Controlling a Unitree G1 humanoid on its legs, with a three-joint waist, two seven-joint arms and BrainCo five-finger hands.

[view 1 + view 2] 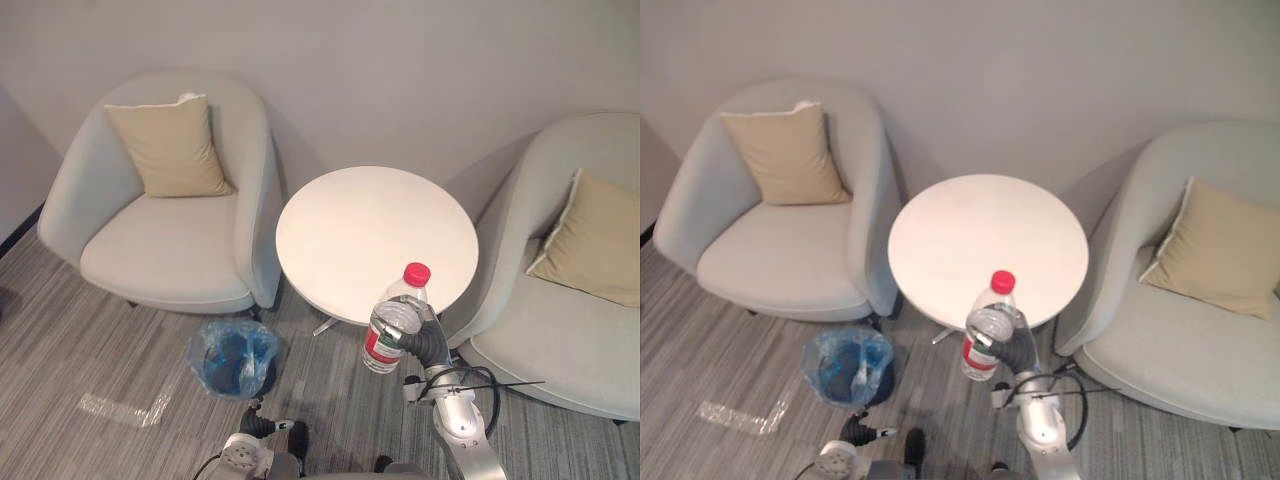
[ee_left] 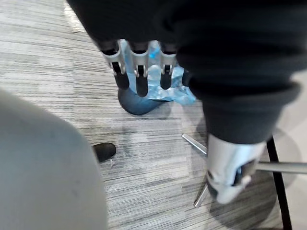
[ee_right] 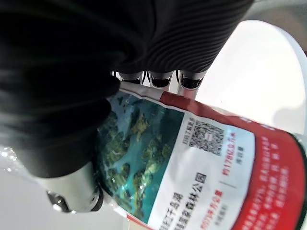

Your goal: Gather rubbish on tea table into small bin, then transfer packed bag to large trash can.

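The bottle (image 1: 381,348) is gripped upright in the curled right hand (image 1: 428,343), by the table's (image 1: 350,230) near edge, presumably for carrying to the blue-lined small bin (image 1: 232,357) on the floor, near which the left hand (image 2: 140,79) hangs slack-fingered.

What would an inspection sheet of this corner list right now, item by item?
Surface: round white tea table, top bare.
Job's things: plastic bottle with a red cap, lifted at the table's near edge; small bin lined with a blue bag, on the floor beside the table.
Clutter: clear tape stuck on the carpet near the bin.
Hands: right hand curled round the bottle; left hand low above the floor by the bin, fingers straight, holding nothing.
Cables: black cable looped by the right forearm.
Surroundings: two grey armchairs, one on each side of the table, each with a tan cushion; plain wall behind.
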